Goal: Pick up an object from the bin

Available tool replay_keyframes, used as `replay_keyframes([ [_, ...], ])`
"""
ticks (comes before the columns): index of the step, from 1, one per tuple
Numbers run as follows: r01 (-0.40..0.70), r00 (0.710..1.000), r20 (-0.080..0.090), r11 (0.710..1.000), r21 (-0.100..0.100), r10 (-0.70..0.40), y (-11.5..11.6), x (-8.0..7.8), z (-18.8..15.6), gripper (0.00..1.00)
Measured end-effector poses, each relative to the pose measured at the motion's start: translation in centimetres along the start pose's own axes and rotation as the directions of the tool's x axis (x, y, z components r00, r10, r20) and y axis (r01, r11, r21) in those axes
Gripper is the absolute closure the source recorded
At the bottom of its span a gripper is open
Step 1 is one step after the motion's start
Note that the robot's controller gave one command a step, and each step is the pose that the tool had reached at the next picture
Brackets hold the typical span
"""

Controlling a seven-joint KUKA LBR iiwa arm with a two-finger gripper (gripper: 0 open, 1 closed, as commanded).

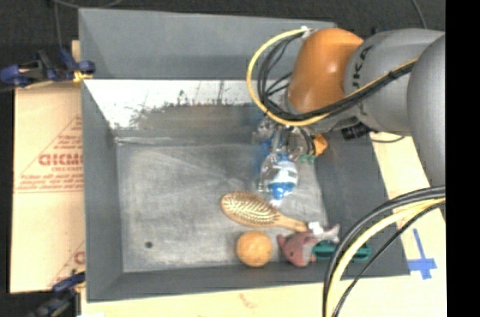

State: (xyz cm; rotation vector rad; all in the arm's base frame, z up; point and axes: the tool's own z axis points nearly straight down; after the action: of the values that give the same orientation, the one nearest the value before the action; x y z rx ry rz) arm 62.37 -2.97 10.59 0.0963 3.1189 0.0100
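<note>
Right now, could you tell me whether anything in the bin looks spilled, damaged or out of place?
Nothing stands out. The gold hairbrush, orange ball and mauve toy lie loose but whole at the lower right of the bin; a blue-and-clear thing sits just under the hand.

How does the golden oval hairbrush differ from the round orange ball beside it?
The golden oval hairbrush is long, with a handle pointing right; the round orange ball is compact. The hairbrush is pale gold, the ball deeper orange. The hairbrush lies by the gripper, the ball nearer the front wall of the bin. Both rest on its floor.
</note>
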Motion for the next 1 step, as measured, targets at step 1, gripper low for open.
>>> replay_keyframes([
  [1,-0.054,0.998,-0.017,0.998,0.007,0.054,1.95,0.68,1.37,1.00],
])
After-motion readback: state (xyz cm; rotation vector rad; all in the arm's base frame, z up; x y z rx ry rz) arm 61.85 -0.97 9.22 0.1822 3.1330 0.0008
